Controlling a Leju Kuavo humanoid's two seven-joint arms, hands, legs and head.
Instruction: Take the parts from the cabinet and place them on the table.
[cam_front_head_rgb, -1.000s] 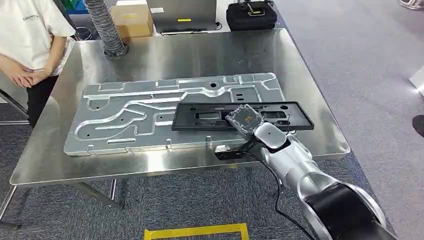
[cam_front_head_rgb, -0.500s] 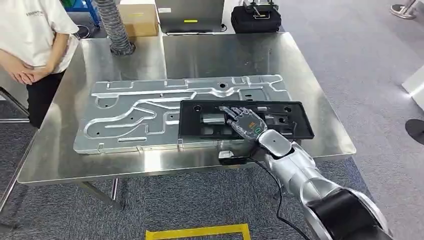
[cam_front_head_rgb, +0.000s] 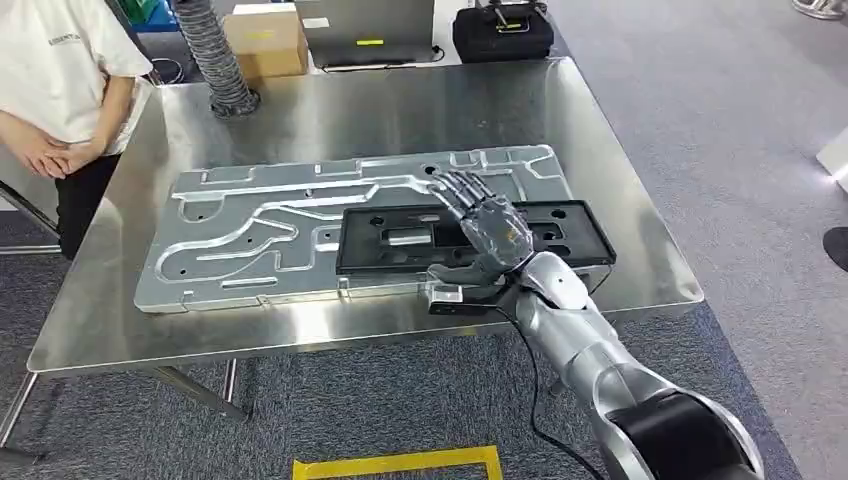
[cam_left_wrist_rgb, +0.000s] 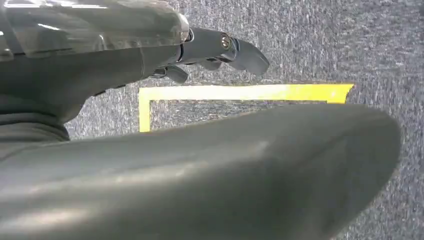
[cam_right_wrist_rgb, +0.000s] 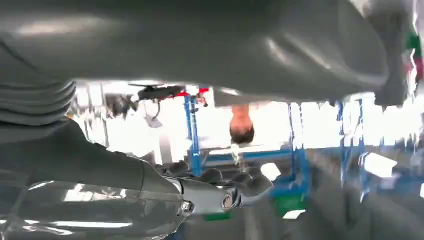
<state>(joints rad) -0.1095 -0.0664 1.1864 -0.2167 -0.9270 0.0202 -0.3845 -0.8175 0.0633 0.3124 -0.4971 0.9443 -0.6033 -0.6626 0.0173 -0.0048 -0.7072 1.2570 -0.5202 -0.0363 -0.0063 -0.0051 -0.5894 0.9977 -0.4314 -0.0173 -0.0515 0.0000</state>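
Note:
A long black frame-shaped part (cam_front_head_rgb: 395, 240) lies flat on a big silver machined plate (cam_front_head_rgb: 250, 230), which rests on the steel table (cam_front_head_rgb: 400, 110). My right hand (cam_front_head_rgb: 488, 225) hovers over the black part's right half, fingers stretched out and spread, pointing away from me, holding nothing. In the right wrist view the right hand (cam_right_wrist_rgb: 220, 192) has straight fingers with nothing between them. My left hand (cam_left_wrist_rgb: 212, 47) hangs over the grey carpet beside a yellow tape mark (cam_left_wrist_rgb: 240, 93), fingers extended and holding nothing.
A person (cam_front_head_rgb: 60, 80) in a white shirt sits at the table's far left corner. A ribbed grey hose (cam_front_head_rgb: 215, 60), a cardboard box (cam_front_head_rgb: 265, 40), a laptop (cam_front_head_rgb: 370, 30) and a black bag (cam_front_head_rgb: 500, 30) line the far edge. A small cabled camera is mounted on my right wrist.
My right hand went from curled at the black part's near edge to flat on it, and now lifts with fingers spread. The camera swayed slightly.

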